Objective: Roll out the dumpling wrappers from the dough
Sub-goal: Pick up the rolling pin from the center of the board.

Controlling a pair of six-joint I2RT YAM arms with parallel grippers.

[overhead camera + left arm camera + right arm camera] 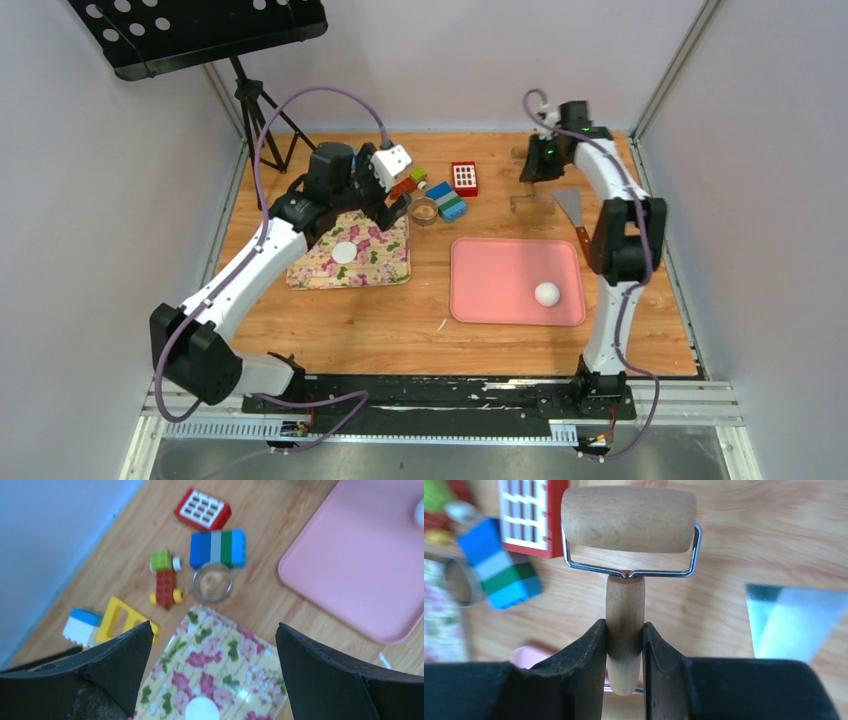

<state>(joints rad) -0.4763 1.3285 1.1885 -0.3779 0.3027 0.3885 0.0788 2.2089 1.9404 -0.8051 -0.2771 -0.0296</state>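
A white dough ball (547,294) sits at the near right of the pink mat (500,275); its edge shows in the left wrist view (420,511). One round white wrapper (344,252) lies on the floral mat (375,262), also seen in the left wrist view (202,710). My left gripper (386,211) hangs wide open and empty above the floral mat's far edge (212,630). My right gripper (540,168) is shut on the handle of a wooden roller (628,519), held above the table at the back (624,630).
A small metal ring (424,211) stands by the floral mat's far right corner. Several toy blocks (452,195) lie behind it, with a red one (464,178). A metal scraper (572,208) lies right of the roller. A music stand (250,110) is at the back left.
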